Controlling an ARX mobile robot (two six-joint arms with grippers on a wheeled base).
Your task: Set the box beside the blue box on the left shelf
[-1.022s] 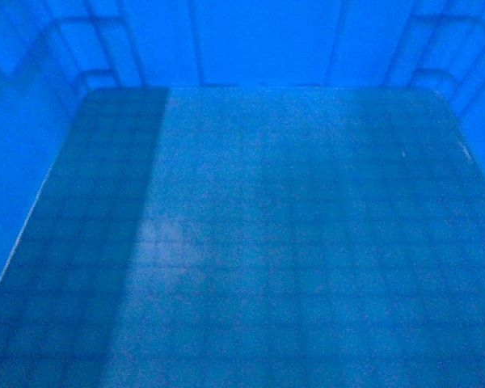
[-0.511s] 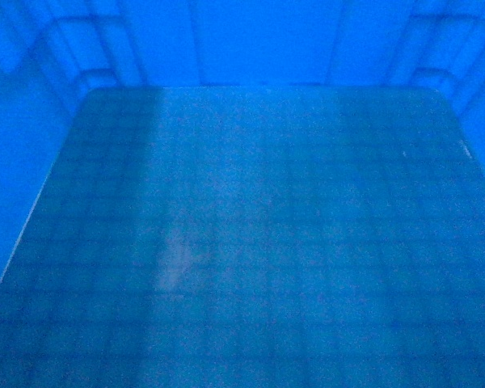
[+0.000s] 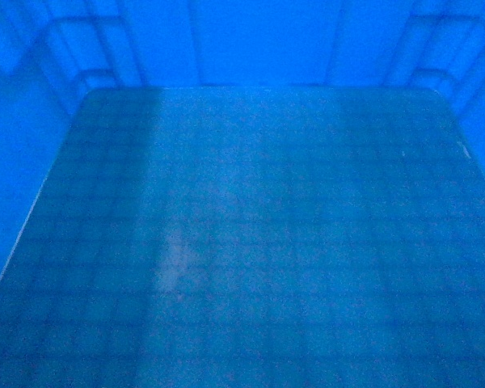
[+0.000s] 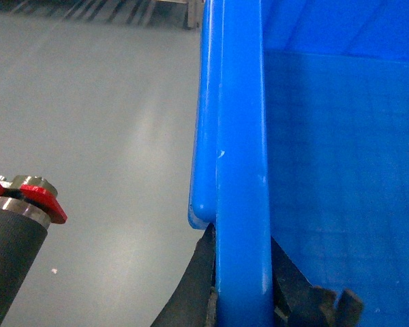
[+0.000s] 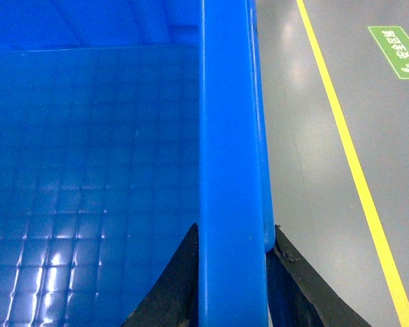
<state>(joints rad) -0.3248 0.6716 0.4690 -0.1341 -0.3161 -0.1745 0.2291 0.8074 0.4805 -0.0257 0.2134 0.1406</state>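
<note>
both grippers clamp the box (image 3: 250,242) by opposite rims — left gripper (image 4: 240,289) straddles the left rim, right gripper (image 5: 232,279) the right. keep both grips level and matched while carrying — no shelf in view yet.

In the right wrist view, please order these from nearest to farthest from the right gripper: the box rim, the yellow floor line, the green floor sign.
1. The box rim: the right gripper is clamped on it, at the bottom of the view.
2. The yellow line: on the grey floor, to the right of the rim.
3. The green sign: beyond the line, top right corner.
</note>
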